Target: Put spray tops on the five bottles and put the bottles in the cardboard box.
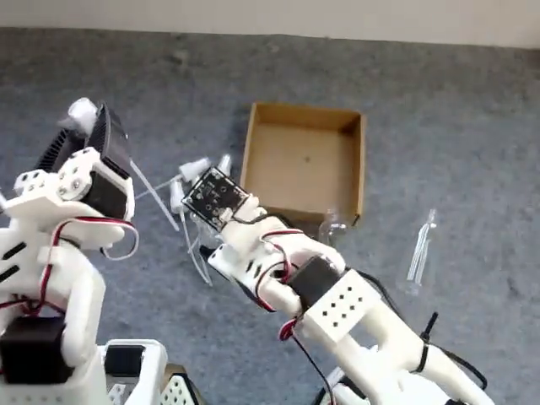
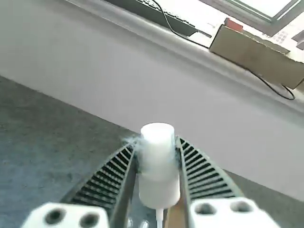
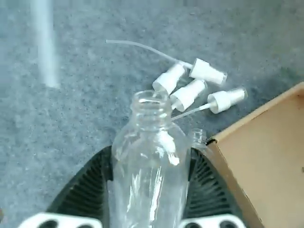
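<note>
Bottle point(image 3: 149, 161) is clamped in your right pincer point(image 3: 149, 153), neck open, near the loose tops point(image 3: 187, 92) beside the box point(image 1: 250, 152). Left pincer point(image 2: 156, 145) grips a spray top point(image 2: 158, 166), held off the table point(image 1: 456, 110). Risk: the dangling tube misses the narrow neck and bends, or the bottle tilts.

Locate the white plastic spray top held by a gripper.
The white plastic spray top is clamped in the left gripper, raised above the grey carpet, left of the brown cardboard box in the high view.
</note>
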You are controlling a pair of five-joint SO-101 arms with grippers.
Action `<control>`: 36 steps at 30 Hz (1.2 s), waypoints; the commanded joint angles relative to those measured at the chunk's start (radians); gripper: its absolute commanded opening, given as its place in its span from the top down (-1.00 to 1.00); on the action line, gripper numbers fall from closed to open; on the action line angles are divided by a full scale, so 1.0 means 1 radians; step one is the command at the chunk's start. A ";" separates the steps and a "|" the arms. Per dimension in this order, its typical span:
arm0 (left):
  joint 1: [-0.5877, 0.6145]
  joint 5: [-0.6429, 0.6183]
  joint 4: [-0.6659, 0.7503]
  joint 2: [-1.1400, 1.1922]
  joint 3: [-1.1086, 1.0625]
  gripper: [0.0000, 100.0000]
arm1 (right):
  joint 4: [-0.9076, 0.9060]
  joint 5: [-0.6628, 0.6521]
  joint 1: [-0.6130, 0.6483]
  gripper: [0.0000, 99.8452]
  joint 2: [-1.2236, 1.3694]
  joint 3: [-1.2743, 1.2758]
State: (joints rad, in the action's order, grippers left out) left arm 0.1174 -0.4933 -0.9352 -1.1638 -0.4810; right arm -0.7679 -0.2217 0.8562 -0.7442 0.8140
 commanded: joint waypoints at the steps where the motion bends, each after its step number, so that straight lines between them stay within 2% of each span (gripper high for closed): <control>1: 0.012 -0.012 0.157 -0.036 -0.128 0.99 | 0.030 0.011 0.025 0.99 -0.090 -0.004; 6: 0.010 -0.012 0.255 -0.041 -0.199 0.99 | 0.107 0.012 0.036 0.99 -0.191 0.090; 15: 0.001 -0.012 0.261 -0.044 -0.197 0.99 | 0.153 0.011 0.035 0.99 -0.232 0.214; 21: -0.101 -0.011 0.259 -0.044 -0.263 0.99 | 0.153 0.011 0.031 0.99 -0.239 0.213; 26: -0.125 -0.006 0.262 -0.044 -0.377 0.99 | 0.153 0.011 0.030 0.99 -0.240 0.213; 30: -0.137 -0.006 0.226 -0.045 -0.401 0.99 | 0.156 0.012 0.028 0.99 -0.240 0.213; 36: -0.282 -0.003 0.104 -0.044 -0.426 0.99 | 0.242 0.127 -0.033 0.99 -0.239 0.214</control>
State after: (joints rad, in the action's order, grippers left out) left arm -0.0652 -0.5025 -0.7756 -1.1976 -0.9030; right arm -0.5915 -0.1435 0.8730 -0.9482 1.0395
